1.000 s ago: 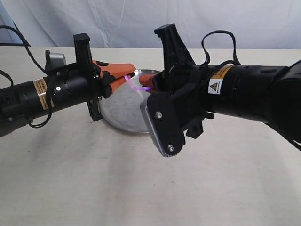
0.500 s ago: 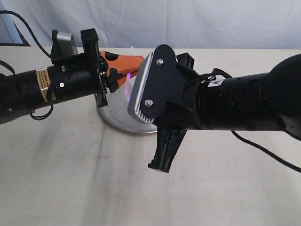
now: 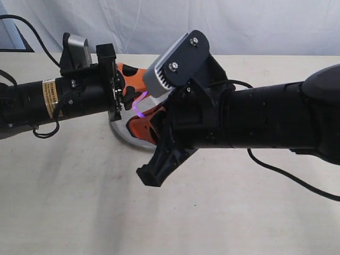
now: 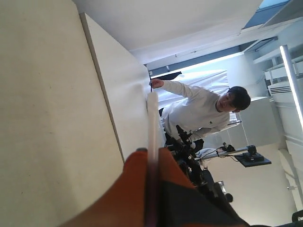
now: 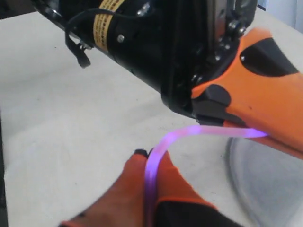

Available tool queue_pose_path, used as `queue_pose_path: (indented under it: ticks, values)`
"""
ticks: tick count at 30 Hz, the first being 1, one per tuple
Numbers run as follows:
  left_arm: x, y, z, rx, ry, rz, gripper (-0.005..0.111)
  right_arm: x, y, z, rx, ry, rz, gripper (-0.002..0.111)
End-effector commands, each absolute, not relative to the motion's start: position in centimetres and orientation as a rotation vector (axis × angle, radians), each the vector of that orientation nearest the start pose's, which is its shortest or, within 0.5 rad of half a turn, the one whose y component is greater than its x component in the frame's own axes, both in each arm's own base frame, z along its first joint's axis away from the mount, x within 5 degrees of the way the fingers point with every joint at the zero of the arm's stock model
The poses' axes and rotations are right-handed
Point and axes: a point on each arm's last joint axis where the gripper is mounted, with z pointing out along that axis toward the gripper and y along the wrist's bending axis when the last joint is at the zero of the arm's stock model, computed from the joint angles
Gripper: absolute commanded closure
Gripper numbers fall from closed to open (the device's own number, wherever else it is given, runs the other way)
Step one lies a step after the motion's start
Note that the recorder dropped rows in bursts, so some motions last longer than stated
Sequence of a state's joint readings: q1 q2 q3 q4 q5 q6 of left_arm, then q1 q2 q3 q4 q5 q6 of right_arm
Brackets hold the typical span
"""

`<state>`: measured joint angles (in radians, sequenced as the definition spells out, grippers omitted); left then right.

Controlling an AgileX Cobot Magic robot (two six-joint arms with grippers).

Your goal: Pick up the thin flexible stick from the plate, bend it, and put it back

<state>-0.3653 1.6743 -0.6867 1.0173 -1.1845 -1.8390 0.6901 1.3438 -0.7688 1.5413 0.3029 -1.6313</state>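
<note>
Thin flexible stick (image 5: 189,133) is clamped at both ends. The right jaws are closed on one end, with the stick rising between the orange fingers (image 5: 124,195). The left jaws are closed on the other end, and the left wrist view shows the stick pinched between their two pads.

Between the two grips the stick forms a bright purple arc, so we judge the bending step to be in hand and the curve already well developed. The stick is held in the air, well above the plate (image 3: 120,133), and we see no contact with it. The plate rests on the desk (image 3: 79,202), largely hidden behind the left arm (image 3: 64,98) and the right arm (image 3: 255,125).

Next move, in our judgement:
- Ease the ends apart gently so the stick does not spring free.
- Lower both ends over the middle of the plate.
- Open the jaws only once the stick lies inside the rim.
</note>
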Motion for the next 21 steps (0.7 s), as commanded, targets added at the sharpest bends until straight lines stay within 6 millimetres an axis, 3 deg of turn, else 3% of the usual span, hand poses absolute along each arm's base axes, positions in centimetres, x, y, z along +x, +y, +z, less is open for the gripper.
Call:
queue_pose_path:
  ticks: [1,8,21]
  values:
    - [24.8,-16.8,21.6,0.099,1.986,-1.882,0.107,20.0,20.2,27.1,-0.883,1.905,0.759,0.108]
    - [25.1,-15.7,21.3,0.148,1.998,-1.832,0.107,19.9,20.3,27.3,-0.809,1.944,0.836,0.108]
    - [24.7,-15.7,20.9,0.331,2.007,-1.742,0.107,20.0,20.4,27.6,-0.582,2.026,0.995,0.108]
